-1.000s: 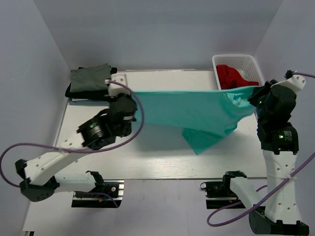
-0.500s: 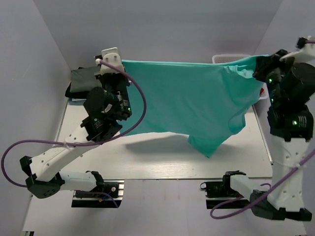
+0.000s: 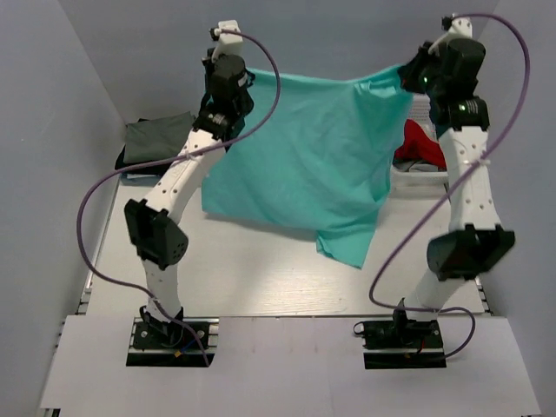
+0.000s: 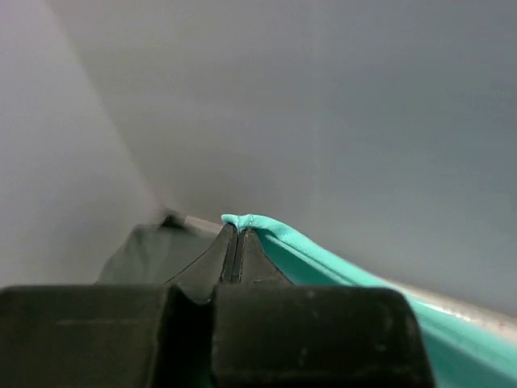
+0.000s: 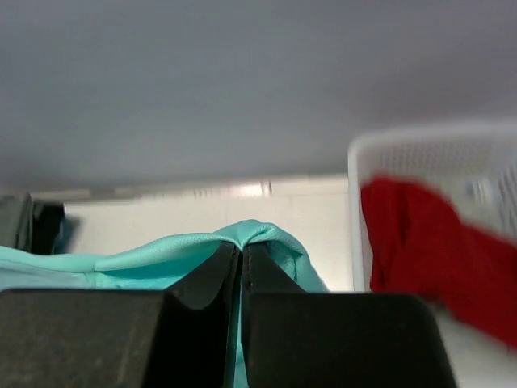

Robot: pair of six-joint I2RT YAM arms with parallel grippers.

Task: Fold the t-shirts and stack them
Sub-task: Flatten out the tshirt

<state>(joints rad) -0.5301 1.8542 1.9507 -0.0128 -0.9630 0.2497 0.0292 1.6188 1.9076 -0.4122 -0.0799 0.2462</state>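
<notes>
Currently: teal t-shirt (image 3: 304, 165), hanging above table (image 3: 261, 278), top edge running left to right; left gripper (image 3: 238, 76) and right gripper (image 3: 407, 76) each pinched tight on one upper corner.

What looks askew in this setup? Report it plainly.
The teal t-shirt hangs unevenly between the left end effector and the right end effector. Its lower edge slants, and one bunched corner droops lowest on the right side.
</notes>
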